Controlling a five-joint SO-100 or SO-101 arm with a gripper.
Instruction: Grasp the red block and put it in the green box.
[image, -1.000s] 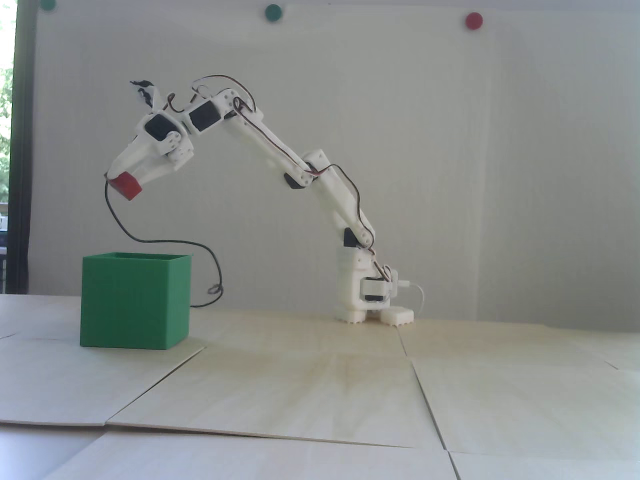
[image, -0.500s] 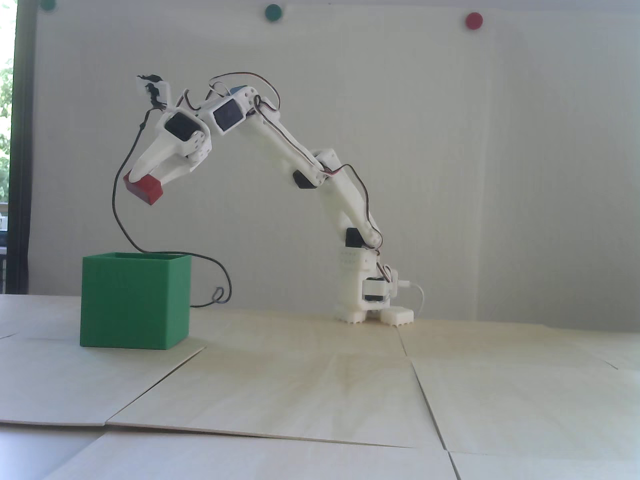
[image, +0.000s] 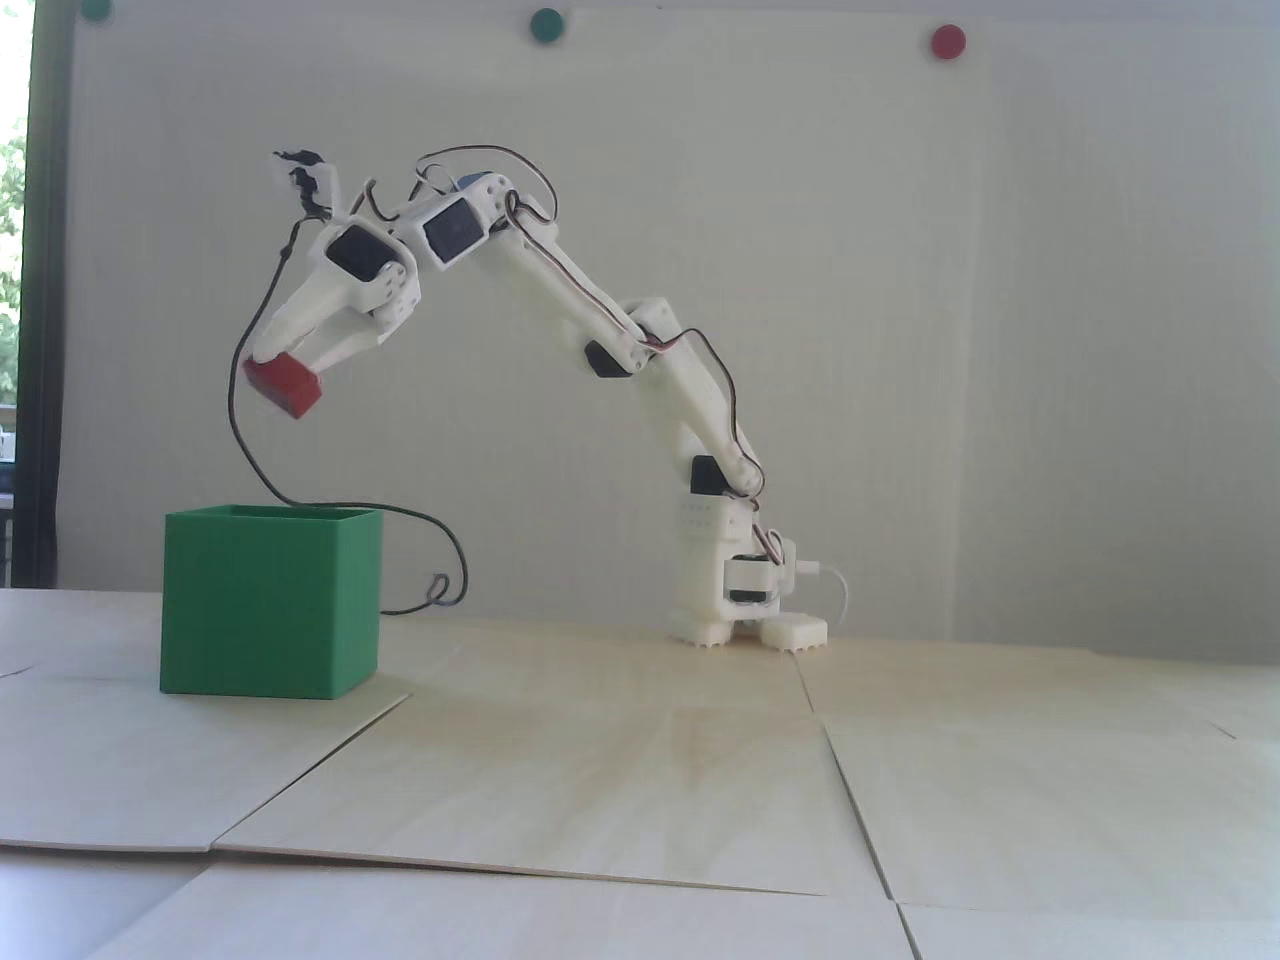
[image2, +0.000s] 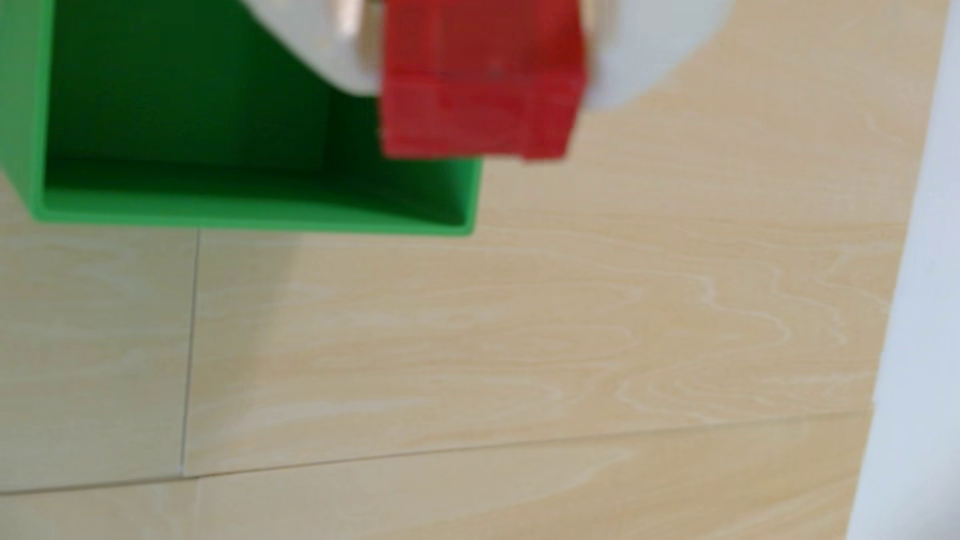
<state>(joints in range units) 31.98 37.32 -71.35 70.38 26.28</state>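
Observation:
The fixed view shows my gripper (image: 283, 362) high above the table, pointing down and left, shut on the red block (image: 283, 385). The block hangs well above the green box (image: 270, 600), within the box's width in that view. In the wrist view the red block (image2: 480, 88) sits clamped between two white fingers (image2: 332, 57), with my gripper (image2: 483, 96) at the top edge. Below it, the open green box (image2: 260, 218) shows its dark inside. The block overlaps the box's right wall, partly over the opening and partly over the wooden table.
A black cable (image: 440, 560) hangs from the wrist, passes behind the box and loops onto the table. The arm's base (image: 745, 610) stands to the right of the box. Pale wooden panels (image: 620, 780) with seams cover the table. Round coloured dots (image: 547, 24) sit on the wall.
Since a second ago the gripper and the red block have shifted a little to the right. Over the last half second they have hardly moved.

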